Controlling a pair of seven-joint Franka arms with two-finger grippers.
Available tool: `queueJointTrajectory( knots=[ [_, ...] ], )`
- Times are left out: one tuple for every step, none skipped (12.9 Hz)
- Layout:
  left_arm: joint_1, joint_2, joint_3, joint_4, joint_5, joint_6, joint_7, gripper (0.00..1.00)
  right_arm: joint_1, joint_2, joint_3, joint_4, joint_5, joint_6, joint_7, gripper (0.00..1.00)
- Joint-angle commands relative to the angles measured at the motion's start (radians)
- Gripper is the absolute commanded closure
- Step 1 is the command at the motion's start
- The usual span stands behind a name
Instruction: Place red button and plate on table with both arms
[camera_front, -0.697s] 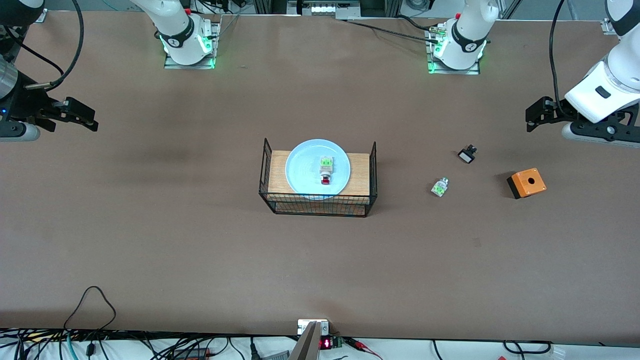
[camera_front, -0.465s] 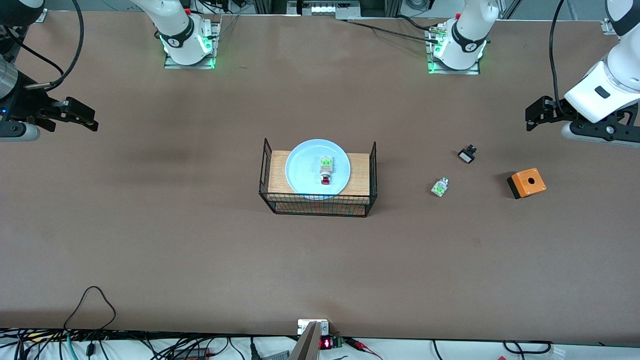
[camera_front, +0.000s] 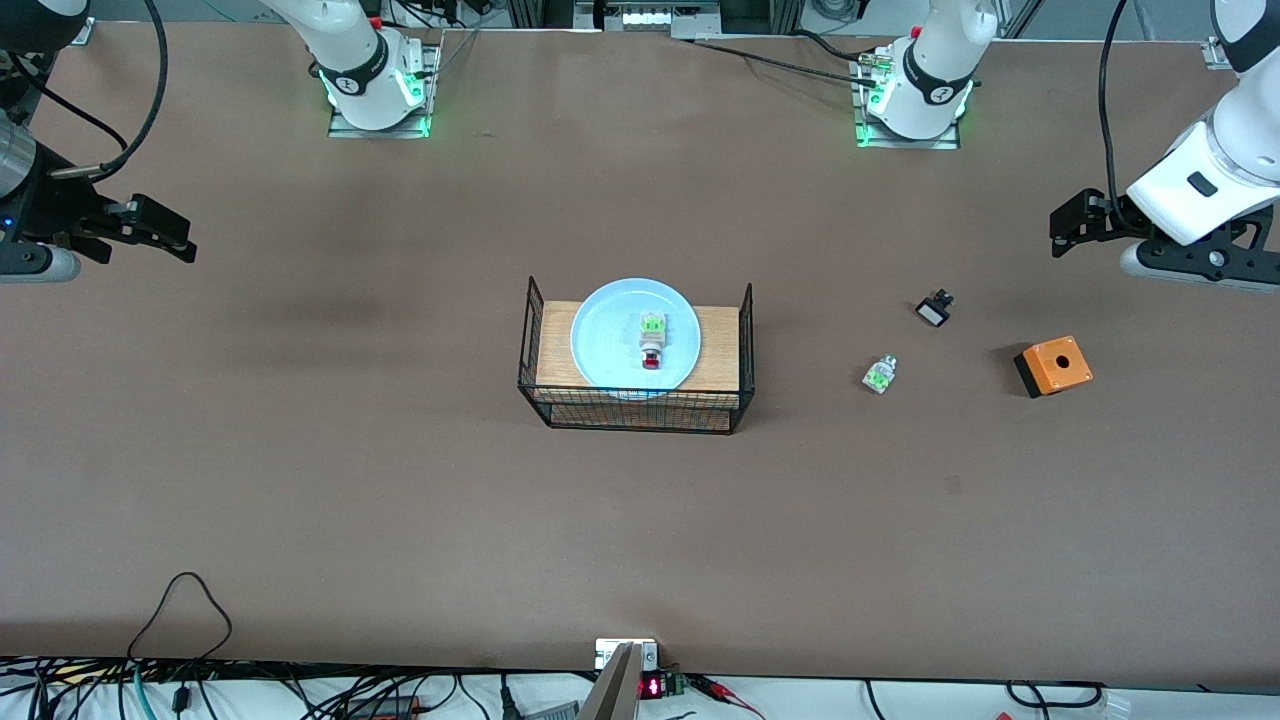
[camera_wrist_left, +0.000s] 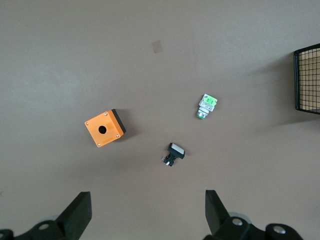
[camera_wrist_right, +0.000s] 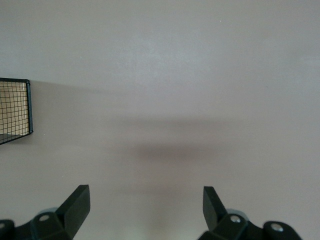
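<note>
arms: white shells | grippers: black | cables: black | bases: green-lit, seemingly

even overhead light, soft shadows

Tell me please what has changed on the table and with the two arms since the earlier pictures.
Almost nothing changed. The left end effector, open over bare table at the left arm's end, drifted very slightly toward the robots' bases. Nothing was taken or let go. The right end effector waits open, the red button lies on the plate on the wire rack.
</note>
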Motion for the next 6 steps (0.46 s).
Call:
queueJointTrajectory(
  knots=[
    [0.002,0.026,0.008,0.044,-0.014,-0.032,0.019,0.00,0.002,-0.005,0.004,0.002,-0.013,-0.013,-0.004,0.00],
    [-0.003,0.028,0.008,0.044,-0.014,-0.032,0.021,0.00,0.002,-0.004,0.004,0.002,-0.013,-0.013,-0.004,0.00],
    [-0.012,0.029,0.005,0.044,-0.014,-0.032,0.018,0.00,0.002,-0.002,0.004,0.002,-0.011,-0.013,-0.003,0.00],
    [-0.016,0.029,-0.006,0.044,-0.013,-0.032,0.018,0.00,0.002,-0.004,0.002,0.002,-0.011,-0.013,-0.003,0.00],
    [-0.018,0.029,-0.026,0.050,-0.013,-0.036,0.015,0.00,-0.001,-0.004,0.001,0.002,-0.011,-0.013,-0.004,0.00],
    [-0.018,0.031,-0.038,0.060,-0.013,-0.080,0.012,0.00,-0.002,-0.005,-0.001,0.002,-0.011,-0.013,-0.006,0.00]
  ],
)
